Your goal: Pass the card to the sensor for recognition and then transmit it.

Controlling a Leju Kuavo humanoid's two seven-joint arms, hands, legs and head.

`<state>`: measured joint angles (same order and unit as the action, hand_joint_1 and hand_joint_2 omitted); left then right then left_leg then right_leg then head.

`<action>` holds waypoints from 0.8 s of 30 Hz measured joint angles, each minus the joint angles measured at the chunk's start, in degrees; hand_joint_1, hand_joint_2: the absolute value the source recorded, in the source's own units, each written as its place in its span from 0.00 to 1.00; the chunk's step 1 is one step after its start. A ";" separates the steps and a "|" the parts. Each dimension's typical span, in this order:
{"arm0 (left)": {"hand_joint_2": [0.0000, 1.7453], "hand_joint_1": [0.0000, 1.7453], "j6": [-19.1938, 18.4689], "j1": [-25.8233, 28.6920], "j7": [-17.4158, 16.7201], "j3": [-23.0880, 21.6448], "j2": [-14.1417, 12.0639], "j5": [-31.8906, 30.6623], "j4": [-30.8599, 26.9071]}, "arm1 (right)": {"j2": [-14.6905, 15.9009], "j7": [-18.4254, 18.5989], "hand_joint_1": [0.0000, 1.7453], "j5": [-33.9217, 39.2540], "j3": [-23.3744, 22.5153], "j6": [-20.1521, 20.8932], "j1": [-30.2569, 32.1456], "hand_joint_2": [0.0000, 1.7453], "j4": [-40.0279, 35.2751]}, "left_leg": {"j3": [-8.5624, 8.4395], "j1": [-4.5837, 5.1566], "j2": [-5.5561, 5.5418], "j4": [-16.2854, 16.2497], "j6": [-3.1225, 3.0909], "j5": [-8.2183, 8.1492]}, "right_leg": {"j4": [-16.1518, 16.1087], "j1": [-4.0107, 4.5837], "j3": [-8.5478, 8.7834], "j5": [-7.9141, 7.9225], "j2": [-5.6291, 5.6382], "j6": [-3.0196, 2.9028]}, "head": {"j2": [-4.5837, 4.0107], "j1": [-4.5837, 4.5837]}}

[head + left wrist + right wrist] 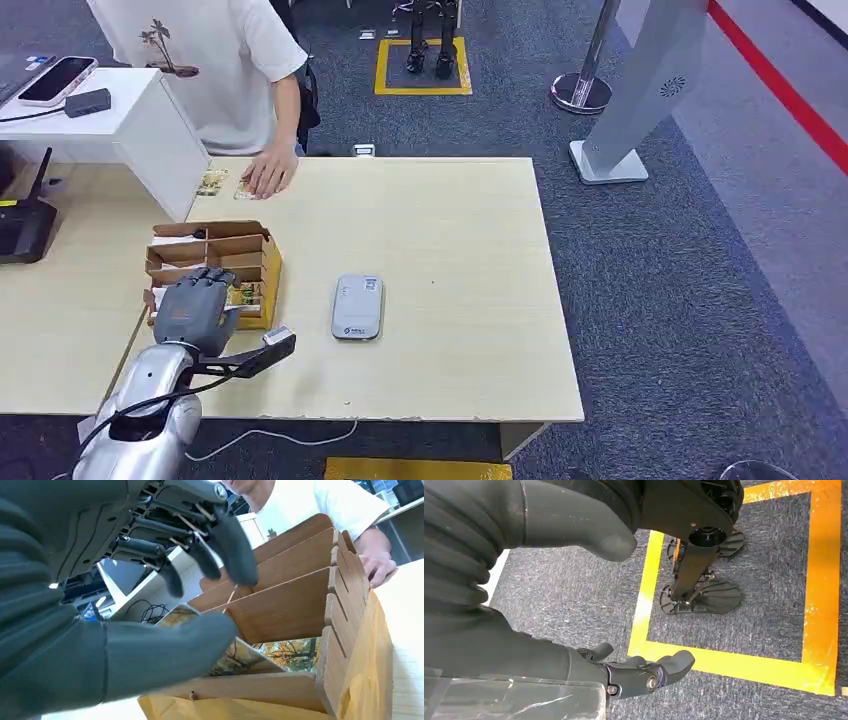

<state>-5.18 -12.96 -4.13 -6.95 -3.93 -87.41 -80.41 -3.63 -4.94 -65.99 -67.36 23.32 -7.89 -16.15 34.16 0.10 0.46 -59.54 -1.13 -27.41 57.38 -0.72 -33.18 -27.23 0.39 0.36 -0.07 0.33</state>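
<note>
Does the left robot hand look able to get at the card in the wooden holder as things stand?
Probably yes: the left robot hand is right over the wooden holder, thumb and fingers either side of the card, nothing between.

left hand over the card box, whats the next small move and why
Probably close the fingers on the card and lift it. The left hand sits over the wooden card box, thumb beside the card, fingers apart above it, and the sensor lies bare.

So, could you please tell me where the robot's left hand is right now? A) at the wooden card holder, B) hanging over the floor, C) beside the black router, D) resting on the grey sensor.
A: the left hand sits at the front of the wooden card holder, fingers and thumb around a card there; the grey sensor lies apart on the table.
</note>
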 joint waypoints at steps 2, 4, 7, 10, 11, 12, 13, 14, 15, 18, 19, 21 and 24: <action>1.00 0.55 -0.04 -0.03 0.00 0.00 0.00 0.02 0.00 | 0.00 0.00 0.00 0.00 0.00 0.00 0.00 1.00 0.00 | 0.00 0.00 0.00 0.00 0.00 0.00 | 0.00 0.00 0.00 0.00 0.00 0.00 | 0.00 0.00; 1.00 0.59 -0.20 -0.04 -0.07 0.00 0.00 0.11 0.00 | 0.00 0.00 0.00 0.00 0.00 0.00 -0.01 1.00 -0.02 | 0.00 0.00 0.00 0.00 0.00 0.00 | 0.00 0.00 0.00 0.00 0.00 0.00 | 0.00 0.00; 1.00 0.69 -0.57 -0.09 -0.07 0.00 0.00 0.26 0.00 | 0.00 0.07 0.00 -0.02 0.02 0.00 -0.01 1.00 0.00 | 0.00 0.00 0.00 0.00 0.00 0.00 | 0.00 0.00 0.00 0.00 0.00 0.00 | 0.00 0.00; 1.00 0.63 -0.68 -0.15 -0.11 -0.02 0.00 0.48 0.00 | 0.00 0.09 0.00 -0.02 0.02 0.00 0.00 1.00 0.00 | 0.00 0.00 0.00 0.00 0.00 0.00 | 0.00 0.00 0.00 0.00 0.00 0.00 | 0.00 0.00; 1.00 0.55 -0.70 -0.18 -0.13 -0.02 0.00 0.52 0.00 | 0.00 0.09 0.00 -0.02 0.02 0.00 0.00 1.00 -0.02 | 0.00 0.00 0.00 0.00 0.00 0.00 | 0.00 0.00 0.00 0.00 0.00 0.00 | 0.00 0.00; 1.00 0.52 -0.74 -0.21 -0.13 -0.02 0.00 0.61 0.00 | 0.00 0.09 0.00 -0.02 0.02 0.00 0.00 1.00 -0.02 | 0.00 0.00 0.00 0.00 0.00 0.00 | 0.00 0.00 0.00 0.00 0.00 0.00 | 0.00 0.00; 1.00 0.54 -0.77 -0.22 -0.15 -0.02 0.00 0.66 0.00 | 0.00 0.09 0.00 -0.02 0.02 0.00 0.00 1.00 -0.02 | 0.00 0.00 0.00 0.00 0.00 0.00 | 0.00 0.00 0.00 0.00 0.00 0.00 | 0.00 0.00; 1.00 0.60 -0.79 -0.22 -0.15 -0.02 0.00 0.70 0.00 | 0.00 0.09 0.00 -0.02 0.02 0.00 0.00 1.00 0.00 | 0.00 0.00 0.00 0.00 0.00 0.00 | 0.00 0.00 0.00 0.00 0.00 0.00 | 0.00 0.00; 1.00 0.64 -0.83 -0.23 -0.18 -0.02 0.00 0.85 0.00 | 0.00 0.09 0.00 -0.02 0.00 0.00 0.00 1.00 -0.02 | 0.00 0.00 0.00 0.00 0.00 0.00 | 0.00 0.00 0.00 0.00 0.00 0.00 | 0.00 0.00; 1.00 0.80 -0.83 -0.26 -0.42 -0.02 0.00 1.14 0.00 | 0.00 0.09 0.00 -0.02 0.00 0.00 0.00 1.00 -0.02 | 0.00 0.00 0.00 0.00 0.00 0.00 | 0.00 0.00 0.00 0.00 0.00 0.00 | 0.00 0.00; 1.00 0.80 -0.81 -0.27 -0.52 -0.02 0.00 1.31 0.00 | 0.00 0.09 0.00 -0.02 0.00 0.00 0.00 1.00 -0.02 | 0.00 0.00 0.00 0.00 0.00 0.00 | 0.00 0.00 0.00 0.00 0.00 0.00 | 0.00 0.00; 1.00 0.80 -0.81 -0.28 -0.68 -0.02 0.00 1.60 0.00 | 0.00 0.09 0.00 -0.02 0.00 0.00 0.01 1.00 -0.02 | 0.00 0.00 0.00 0.00 0.00 0.00 | 0.00 0.00 0.00 0.00 0.00 0.00 | 0.00 0.00; 1.00 0.80 -0.81 -0.29 -0.74 -0.02 0.00 1.68 0.00 | 0.00 0.09 0.00 -0.02 0.02 0.00 0.01 1.00 -0.02 | 0.00 0.00 0.00 0.00 0.00 0.00 | 0.00 0.00 0.00 0.00 0.00 0.00 | 0.00 0.00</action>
<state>-5.99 -13.26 -4.87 -6.97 -3.93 -85.72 -80.41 -3.63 -4.85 -66.01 -67.34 23.32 -7.88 -16.17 34.16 0.10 0.46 -59.54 -1.13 -27.41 57.38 -0.72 -33.18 -27.23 0.39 0.36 -0.07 0.33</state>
